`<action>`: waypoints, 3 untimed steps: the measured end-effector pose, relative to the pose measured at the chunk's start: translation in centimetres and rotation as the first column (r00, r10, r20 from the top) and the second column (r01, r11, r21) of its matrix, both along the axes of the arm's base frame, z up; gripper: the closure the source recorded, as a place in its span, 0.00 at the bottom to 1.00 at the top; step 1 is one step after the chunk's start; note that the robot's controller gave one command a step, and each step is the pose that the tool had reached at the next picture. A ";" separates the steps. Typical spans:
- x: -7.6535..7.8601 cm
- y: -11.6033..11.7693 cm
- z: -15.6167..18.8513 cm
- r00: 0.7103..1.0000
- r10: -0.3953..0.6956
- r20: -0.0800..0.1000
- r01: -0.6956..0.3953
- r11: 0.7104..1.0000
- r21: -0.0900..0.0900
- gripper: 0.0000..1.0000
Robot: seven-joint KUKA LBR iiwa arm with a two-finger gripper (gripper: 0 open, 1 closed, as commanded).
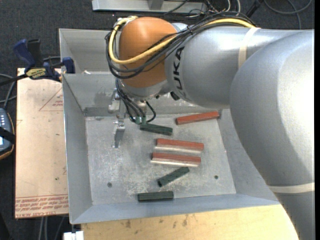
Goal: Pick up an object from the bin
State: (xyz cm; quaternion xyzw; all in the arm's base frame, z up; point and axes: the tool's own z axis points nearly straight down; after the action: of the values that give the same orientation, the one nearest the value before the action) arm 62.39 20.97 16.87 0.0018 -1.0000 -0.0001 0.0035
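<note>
Right now the thing nearest the gripper (120,132) is a dark green stick (157,129). It lies flat on the floor of the bin (75,149), in the upper middle, just beside the gripper. Its long side runs across the picture from left to right, and the right end sits a little lower. Its left end reaches up to the dark cables (134,115) at the wrist.

Nothing looks lifted, so I think the pick is only starting. The gripper hangs low over the floor, and I see nothing caught in it. I cannot say if the tool is spread or pressed together, because the big orange cover (145,49) hides too much. To take this stick, I guess the gripper must move over it and squeeze across its thin side, not along its length.

Farther out lie an orange-red stick (197,118), two red-and-pale bars (179,151) side by side, and two more dark green sticks (155,196) nearer the front wall.
</note>
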 end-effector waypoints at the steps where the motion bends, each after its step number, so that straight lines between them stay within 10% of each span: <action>1: 0.2 -0.1 0.5 1.000 -0.003 0.008 0.003 1.000 0.001 0.00; 3: -4.4 -4.7 -3.7 0.982 0.188 0.009 -0.188 0.982 -0.001 0.00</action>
State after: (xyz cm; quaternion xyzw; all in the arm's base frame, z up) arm 57.98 16.26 13.14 0.0961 -0.9954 0.0005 -0.0008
